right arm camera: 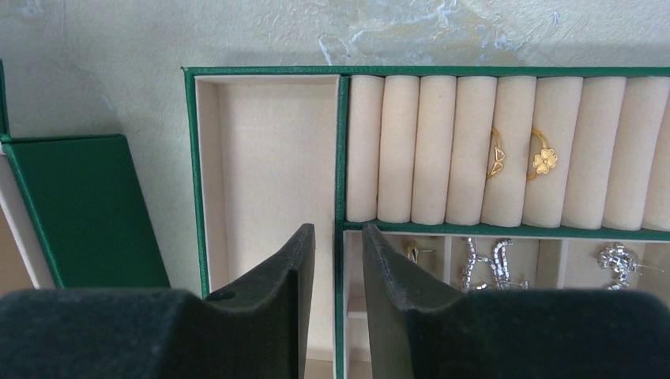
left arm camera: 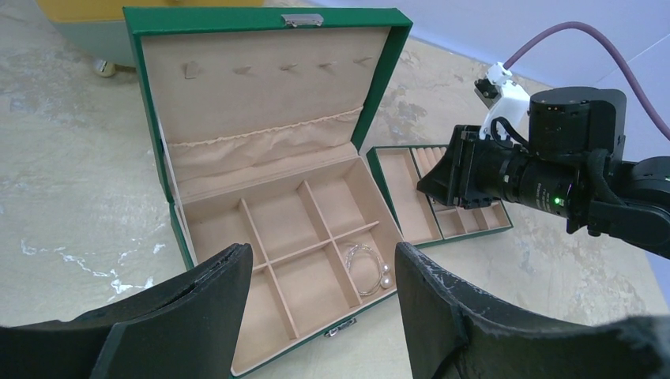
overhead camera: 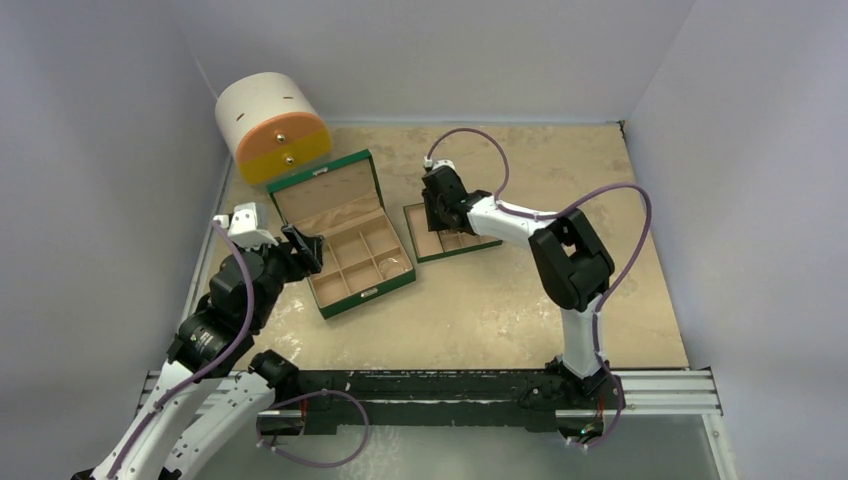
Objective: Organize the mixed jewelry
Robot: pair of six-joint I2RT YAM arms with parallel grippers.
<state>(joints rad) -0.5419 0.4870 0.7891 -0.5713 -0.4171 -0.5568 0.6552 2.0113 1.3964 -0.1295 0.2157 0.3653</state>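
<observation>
Jewelry (right arm camera: pixel 616 257) lies in two places. Nearest, the left gripper (left arm camera: pixel 320 264) hangs wide apart and empty before the open box (left arm camera: pixel 269 20), whose front right compartment holds a silvery hoop (left arm camera: pixel 365 268). Beyond, the right gripper (right arm camera: pixel 336 237) hovers over the tray (right arm camera: pixel 269 70), fingers slightly apart and empty. Earrings (right arm camera: pixel 486 264) lie in small cells, and two gold rings (right arm camera: pixel 498 154) sit between the rolls. The round case (overhead camera: pixel 270 125) stands farthest.
</observation>
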